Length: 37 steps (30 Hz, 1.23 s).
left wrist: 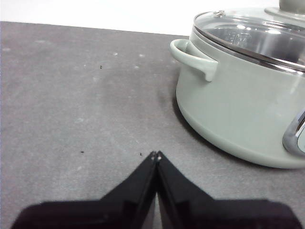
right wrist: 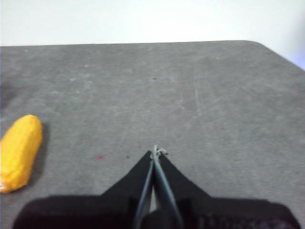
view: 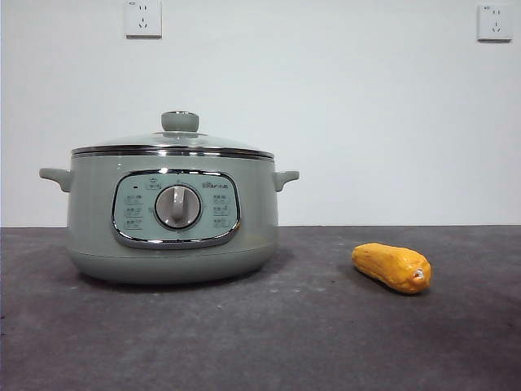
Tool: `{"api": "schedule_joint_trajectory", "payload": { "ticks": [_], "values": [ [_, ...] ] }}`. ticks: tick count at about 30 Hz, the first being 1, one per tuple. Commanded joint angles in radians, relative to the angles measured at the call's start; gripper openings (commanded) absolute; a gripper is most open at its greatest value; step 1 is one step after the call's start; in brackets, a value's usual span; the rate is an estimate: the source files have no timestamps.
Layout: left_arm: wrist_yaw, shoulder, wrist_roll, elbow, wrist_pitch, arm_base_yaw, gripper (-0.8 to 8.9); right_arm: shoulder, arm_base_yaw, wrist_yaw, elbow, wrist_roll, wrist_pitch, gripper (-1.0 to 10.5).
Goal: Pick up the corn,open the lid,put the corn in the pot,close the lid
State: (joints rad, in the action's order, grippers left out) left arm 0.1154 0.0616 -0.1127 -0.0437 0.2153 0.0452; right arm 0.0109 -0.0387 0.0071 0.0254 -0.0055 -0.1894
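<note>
Pot (view: 172, 220): stands on the dark grey worktop (view: 260, 342), left of centre in the front view, control panel and silver dial (view: 177, 206) facing the camera. Two side handles visible, one on each flank.

Lid (view: 172, 143): seated on the pot, metal rim flush all round, sage-green knob (view: 180, 121) uppermost. The left wrist view shows clear glass with reflections; the contents of the pot cannot be made out.

Corn (view: 391, 267): lying on its side on the worktop, lower right of the front view, well apart from the pot, one rounded end turned toward the camera. Nothing touches it.

Left end effector (left wrist: 156, 155): jaws clenched tip to tip, grasping nothing, above bare worktop. The pot occupies the upper right of its view, well apart from the tips.

Right end effector (right wrist: 156, 153): jaws clenched, grasping nothing, over bare worktop. The corn lies at the lower left edge of its view, apart from the tips.

Neither arm appears in the front view. Two wall sockets (view: 143, 18) sit at the top of that frame.
</note>
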Motion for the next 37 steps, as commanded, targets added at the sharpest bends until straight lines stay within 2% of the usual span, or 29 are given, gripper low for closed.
{"api": "schedule_joint_trajectory", "payload": {
  "ticks": [1,4,11,17,24,30,37],
  "values": [
    [0.028,0.000,-0.059,-0.016,0.002,0.000,-0.05,-0.002,-0.001,-0.023,-0.008,0.106,0.027,0.0],
    [0.058,0.003,-0.092,-0.060,0.010,0.000,-0.06,-0.002,0.000,-0.074,0.018,0.190,0.065,0.0],
    [0.117,0.041,-0.130,-0.244,0.081,0.000,-0.06,0.036,0.000,-0.140,0.185,0.249,0.041,-0.1],
    [0.191,0.138,-0.111,-0.457,0.205,0.000,-0.06,0.148,0.000,-0.236,0.412,0.263,-0.101,-0.1],
    [0.323,0.296,-0.009,-0.710,0.460,0.000,-0.06,0.347,0.000,-0.380,0.708,0.122,-0.434,-0.1],
    [0.385,0.423,0.119,-0.899,0.694,-0.001,-0.06,0.519,0.000,-0.446,0.923,0.014,-0.731,-0.1],
    [0.497,0.477,0.136,-0.975,0.742,-0.001,-0.06,0.655,0.000,-0.547,1.069,-0.078,-0.933,-0.1]
  ]
}}
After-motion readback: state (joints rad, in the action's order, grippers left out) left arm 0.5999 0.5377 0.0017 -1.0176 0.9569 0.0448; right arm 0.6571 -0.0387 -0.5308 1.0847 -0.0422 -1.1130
